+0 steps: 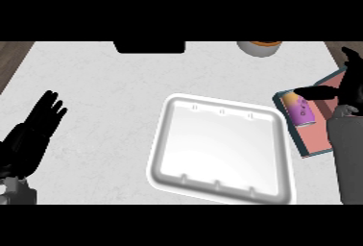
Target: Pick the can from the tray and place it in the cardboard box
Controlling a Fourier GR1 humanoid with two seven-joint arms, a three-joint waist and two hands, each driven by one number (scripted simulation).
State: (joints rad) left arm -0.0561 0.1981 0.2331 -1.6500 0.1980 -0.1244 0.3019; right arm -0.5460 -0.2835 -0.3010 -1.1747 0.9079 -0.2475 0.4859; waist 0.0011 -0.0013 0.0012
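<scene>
The purple and yellow can (299, 110) lies on its side inside the shallow box (316, 140), which has a pink floor and a teal rim, at the counter's right edge. My right hand (351, 89) hovers just over the box with its fingers straight and its thumb stretched left above the can, not curled round it. The forearm hides the box's right part. The white tray (221, 149) sits mid-counter with nothing in it. My left hand (34, 130) rests open at the lower left, fingers up.
A black object (150, 47) stands at the counter's far edge. A grey cup with an orange top (260, 48) is to the right of the black object at that edge. Wooden floor shows past the counter's left side.
</scene>
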